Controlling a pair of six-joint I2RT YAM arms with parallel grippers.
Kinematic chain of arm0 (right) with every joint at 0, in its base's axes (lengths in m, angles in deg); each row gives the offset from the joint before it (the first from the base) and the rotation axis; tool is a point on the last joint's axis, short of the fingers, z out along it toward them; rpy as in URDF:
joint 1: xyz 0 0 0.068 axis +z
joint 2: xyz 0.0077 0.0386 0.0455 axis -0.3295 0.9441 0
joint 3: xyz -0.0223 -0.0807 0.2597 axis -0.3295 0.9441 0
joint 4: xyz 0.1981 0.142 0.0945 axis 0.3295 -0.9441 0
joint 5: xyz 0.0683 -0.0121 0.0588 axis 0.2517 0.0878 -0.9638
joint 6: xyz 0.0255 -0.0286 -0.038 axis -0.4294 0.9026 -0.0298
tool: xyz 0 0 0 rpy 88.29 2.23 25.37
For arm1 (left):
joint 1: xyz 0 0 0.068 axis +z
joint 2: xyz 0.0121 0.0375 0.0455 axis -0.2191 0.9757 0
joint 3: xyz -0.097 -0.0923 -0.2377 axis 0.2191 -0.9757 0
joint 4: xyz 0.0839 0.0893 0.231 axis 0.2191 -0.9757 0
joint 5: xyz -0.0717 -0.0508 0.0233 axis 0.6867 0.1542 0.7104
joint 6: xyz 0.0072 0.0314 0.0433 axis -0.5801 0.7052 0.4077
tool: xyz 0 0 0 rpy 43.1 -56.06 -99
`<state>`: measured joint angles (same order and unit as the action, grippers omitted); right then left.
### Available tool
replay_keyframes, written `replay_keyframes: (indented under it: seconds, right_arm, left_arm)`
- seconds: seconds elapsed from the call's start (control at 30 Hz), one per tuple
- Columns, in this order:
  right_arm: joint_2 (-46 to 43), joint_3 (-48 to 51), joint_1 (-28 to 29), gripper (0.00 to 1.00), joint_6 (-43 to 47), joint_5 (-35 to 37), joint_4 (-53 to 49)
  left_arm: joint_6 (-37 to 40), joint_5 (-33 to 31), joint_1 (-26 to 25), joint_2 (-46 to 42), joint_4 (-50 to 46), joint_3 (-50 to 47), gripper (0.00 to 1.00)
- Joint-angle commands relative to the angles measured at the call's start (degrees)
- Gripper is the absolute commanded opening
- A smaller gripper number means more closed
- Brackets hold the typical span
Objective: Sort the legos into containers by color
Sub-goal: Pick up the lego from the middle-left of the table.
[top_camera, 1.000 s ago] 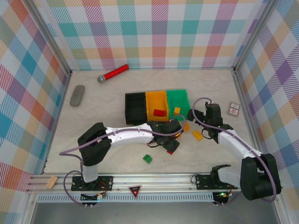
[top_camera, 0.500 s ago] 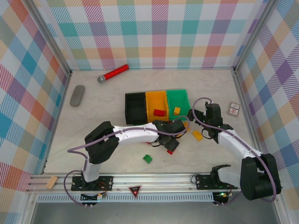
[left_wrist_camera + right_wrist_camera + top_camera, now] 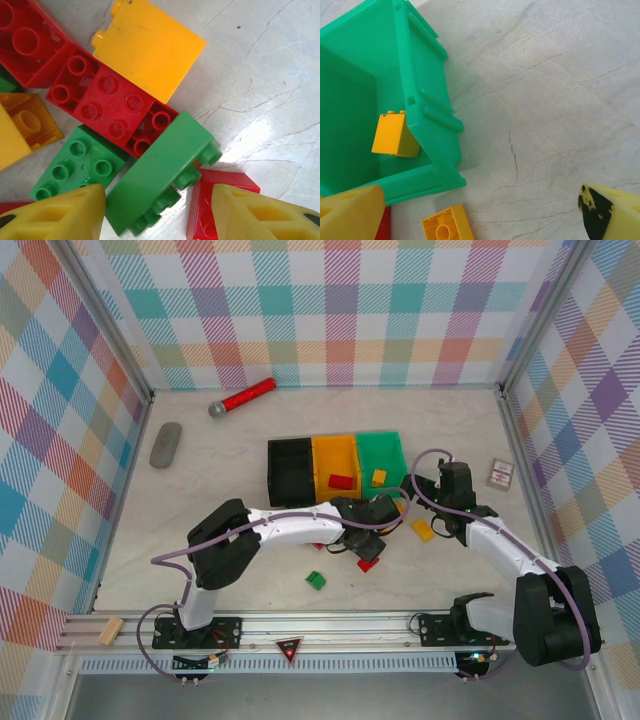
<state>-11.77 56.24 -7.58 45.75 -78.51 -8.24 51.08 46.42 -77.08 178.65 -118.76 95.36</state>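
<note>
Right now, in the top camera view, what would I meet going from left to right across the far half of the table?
grey remote → red-handled microphone → black bin → orange bin → green bin → small card

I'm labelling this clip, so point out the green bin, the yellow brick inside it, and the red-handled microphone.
green bin point(image 3: 426, 102), right wrist view, its ribbed side wall.
yellow brick point(image 3: 390, 134), right wrist view, its smooth face.
red-handled microphone point(image 3: 249, 394), top external view, its red handle.
</note>
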Motion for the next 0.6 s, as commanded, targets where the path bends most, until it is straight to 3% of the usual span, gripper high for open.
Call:
replay_keyframes:
  seconds: [0.0, 0.2, 0.43, 0.57]
  right_arm:
    - [-0.1, 0.3, 0.2, 0.99, -0.9, -0.7, 1.0]
    - [0.5, 0.2, 0.2, 0.99, -1.1, -1.2, 1.1]
    - [0.6, 0.1, 0.2, 0.99, -1.0, -0.9, 1.0]
    - [0.2, 0.2, 0.2, 0.99, -0.9, -0.9, 0.8]
  left_arm:
    - [0.6, -0.8, -0.3, 1.8, -3.2, 2.1, 0.58]
    - [-0.1, -3.5, -0.3, 0.7, -3.4, 2.8, 0.59]
    - [-1.1, -1.3, -0.9, 3.2, -2.7, 3.6, 0.59]
    - [-0.9, -0.6, -1.7, 3.9, -2.6, 3.9, 0.53]
